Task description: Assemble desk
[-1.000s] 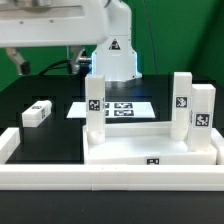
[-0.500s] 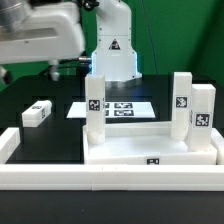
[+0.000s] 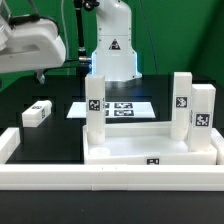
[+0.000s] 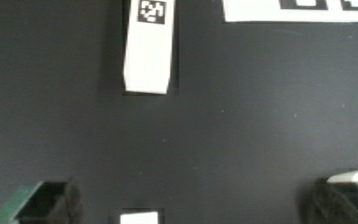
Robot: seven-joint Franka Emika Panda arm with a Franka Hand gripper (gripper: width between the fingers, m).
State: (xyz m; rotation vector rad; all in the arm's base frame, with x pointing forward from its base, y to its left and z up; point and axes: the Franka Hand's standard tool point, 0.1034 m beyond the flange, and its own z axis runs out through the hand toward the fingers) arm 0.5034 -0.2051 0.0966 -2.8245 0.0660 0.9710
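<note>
The white desk tabletop (image 3: 150, 152) lies flat at the front of the exterior view's right. Three white tagged legs stand upright on it: one (image 3: 95, 106) at its left corner and two (image 3: 181, 100) (image 3: 203, 112) at its right. Another leg (image 3: 37, 113) lies loose on the black table at the left, seen lengthwise as a leg (image 4: 149, 45) in the wrist view. My gripper (image 3: 40, 72) hangs high above that leg. In the wrist view the gripper (image 4: 197, 200) is open, its dark fingers (image 4: 43, 202) far apart with only table between them.
The marker board (image 3: 120, 108) lies in the middle of the table in front of the robot base, and its edge (image 4: 300, 8) shows in the wrist view. A long low white border wall (image 3: 110, 180) runs along the front. A small white patch (image 4: 140, 216) sits at the wrist picture's edge.
The arm has swung towards the exterior view's left, away from the middle and to above the loose leg. The jaws have stayed open.
</note>
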